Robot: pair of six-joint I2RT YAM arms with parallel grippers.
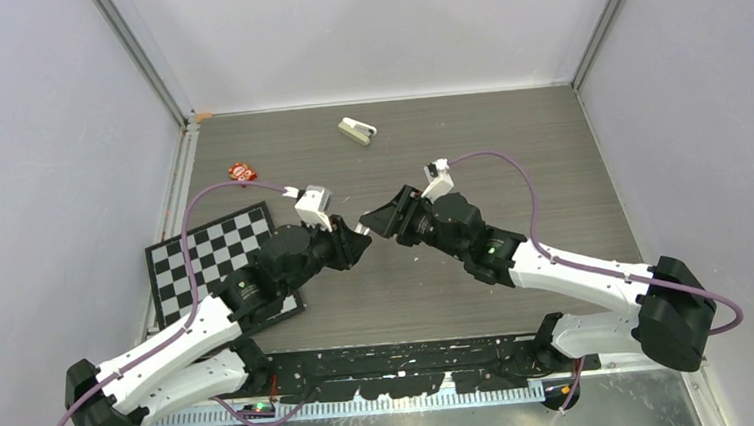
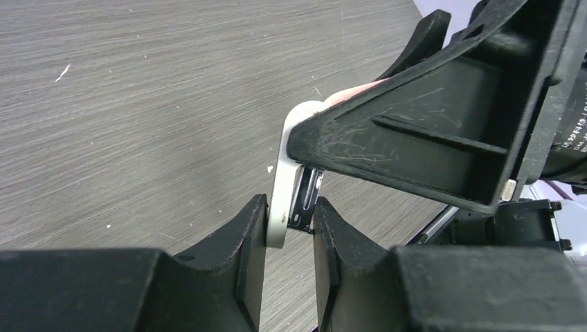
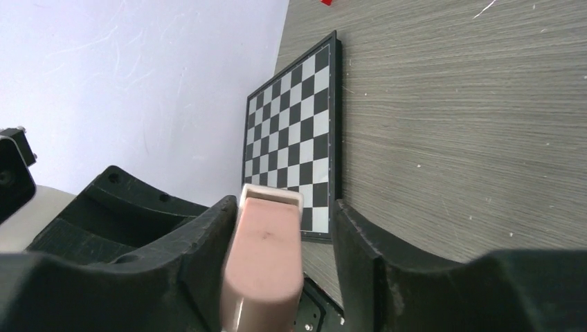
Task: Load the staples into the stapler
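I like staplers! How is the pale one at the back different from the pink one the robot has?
The pale stapler is beige with a dark end; the pink stapler is pink and white. The pale stapler lies alone on the table; the pink stapler is off it, clamped by the left gripper, the right gripper open around it. Both are small.

We stretch both arms inward, left arm and right arm bent at the elbow, wrists nearly meeting at centre. Our left hand is clamped on the stapler; our right hand brackets its other end, one finger against it, a gap showing beside the other.
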